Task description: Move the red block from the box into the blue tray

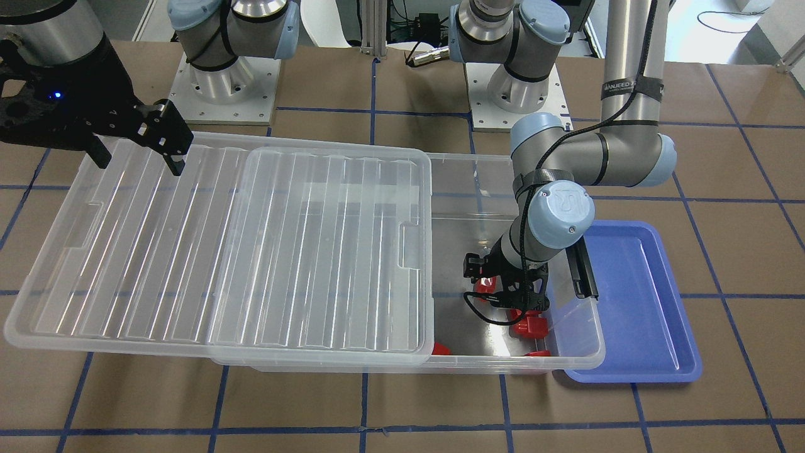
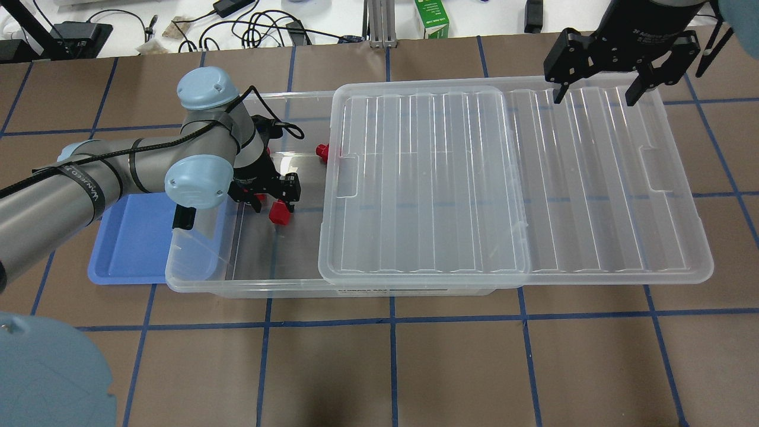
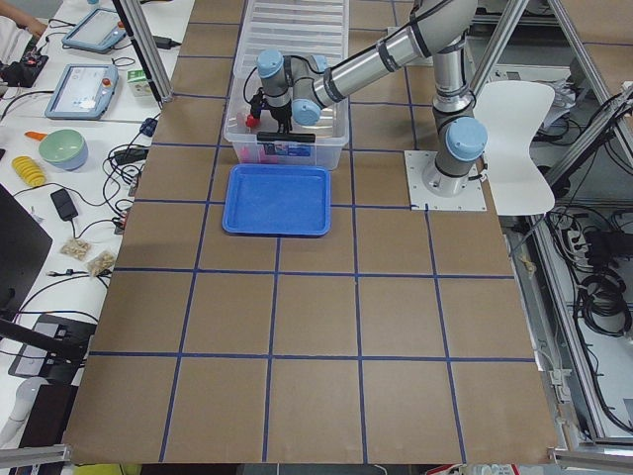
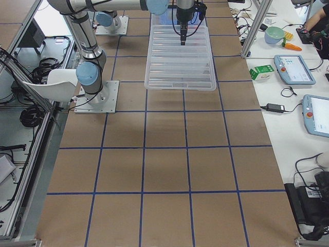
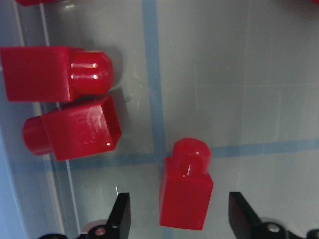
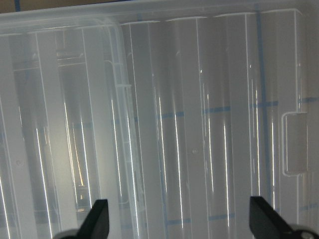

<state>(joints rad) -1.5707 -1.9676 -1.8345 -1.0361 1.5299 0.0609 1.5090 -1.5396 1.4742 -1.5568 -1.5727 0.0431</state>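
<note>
The blue tray (image 2: 127,237) sat just beside the box (image 2: 249,289). My left gripper (image 5: 182,211) was inside the box, jaws apart around a red block (image 5: 185,191), two others (image 5: 75,129) close by. The lid (image 2: 427,178) covered the rest of the box; my right gripper (image 2: 599,95) hung spread above it.

Brown table top (image 3: 316,327), gridded with blue tape lines (image 3: 358,297). In the exterior left view, a white chair (image 3: 519,124) stands at right. A white side bench (image 3: 99,188) runs along the left edge, carrying a teach pendant (image 3: 87,89), a green bowl (image 3: 62,148) and loose cables (image 3: 134,163). An aluminium frame post (image 4: 252,25) shows at upper right of the exterior right view.
</note>
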